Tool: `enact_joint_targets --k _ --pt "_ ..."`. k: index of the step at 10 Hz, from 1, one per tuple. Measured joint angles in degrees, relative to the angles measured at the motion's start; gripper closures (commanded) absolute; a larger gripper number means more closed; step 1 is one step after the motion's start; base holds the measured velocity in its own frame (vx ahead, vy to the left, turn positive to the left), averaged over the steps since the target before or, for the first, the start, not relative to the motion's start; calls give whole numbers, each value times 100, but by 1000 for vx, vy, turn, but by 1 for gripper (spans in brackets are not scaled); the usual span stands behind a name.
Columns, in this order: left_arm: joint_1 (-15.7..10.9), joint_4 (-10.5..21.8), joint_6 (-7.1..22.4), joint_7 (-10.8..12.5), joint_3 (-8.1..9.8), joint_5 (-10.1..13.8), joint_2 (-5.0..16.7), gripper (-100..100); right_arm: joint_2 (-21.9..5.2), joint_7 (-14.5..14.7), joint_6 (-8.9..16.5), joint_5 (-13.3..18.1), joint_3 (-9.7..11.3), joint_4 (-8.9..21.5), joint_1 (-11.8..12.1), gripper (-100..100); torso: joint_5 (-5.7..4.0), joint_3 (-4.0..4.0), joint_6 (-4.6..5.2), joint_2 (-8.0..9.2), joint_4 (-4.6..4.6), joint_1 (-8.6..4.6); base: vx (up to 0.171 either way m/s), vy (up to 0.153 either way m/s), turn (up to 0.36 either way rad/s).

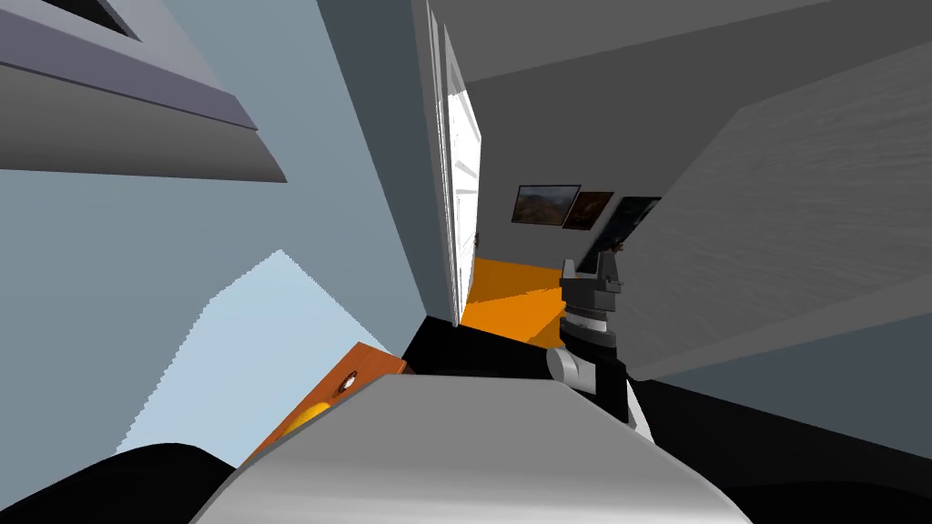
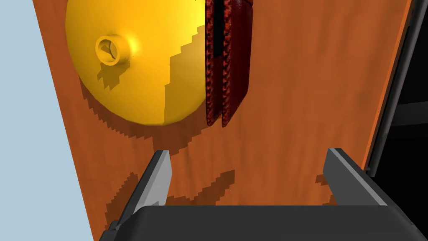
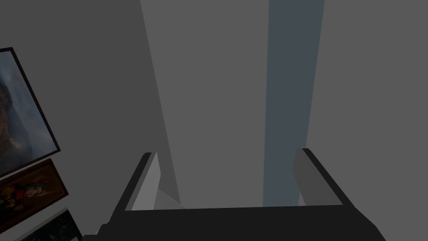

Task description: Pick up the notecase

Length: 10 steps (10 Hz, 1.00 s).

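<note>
An orange-brown wooden bench [image 2: 313,83] runs beside a pale blue wall [image 2: 25,104]. The left pincer [image 2: 249,154] hangs over the bench top, released, its two fingers wide apart with bare wood between them. Ahead of the fingers and apart from them, the dark red notecase [image 2: 228,62] stands on its edge on the bench, its halves slightly parted. It is just beside a yellow domed object [image 2: 133,62] with a small knob; whether they touch I cannot tell. The right pincer [image 1: 590,266] is raised on the robot's right, also released.
</note>
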Motion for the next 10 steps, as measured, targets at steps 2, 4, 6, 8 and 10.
enact_joint_targets --k 2,4,6,8,10 --pt "47 132 191 31 20 238 59 -100 0 0 0 0 0 0 1 0 1 1 -4 3 0 0 25 37 -196" --pt "129 348 421 -25 43 611 110 -100 0 0 0 0 -1 0 1 0 2 1 -4 3 0 9 25 57 -185" --pt "138 462 707 82 64 811 144 -100 0 0 0 0 -1 0 1 0 3 0 -4 0 0 9 29 49 -167" --pt "146 633 896 10 45 1076 90 -100 0 0 0 0 -1 0 1 0 3 0 -6 1 0 8 18 43 -91" --pt "146 641 915 1 44 1090 87 -100 0 0 0 0 -1 0 1 0 -1 4 -8 8 1 -10 0 22 13"
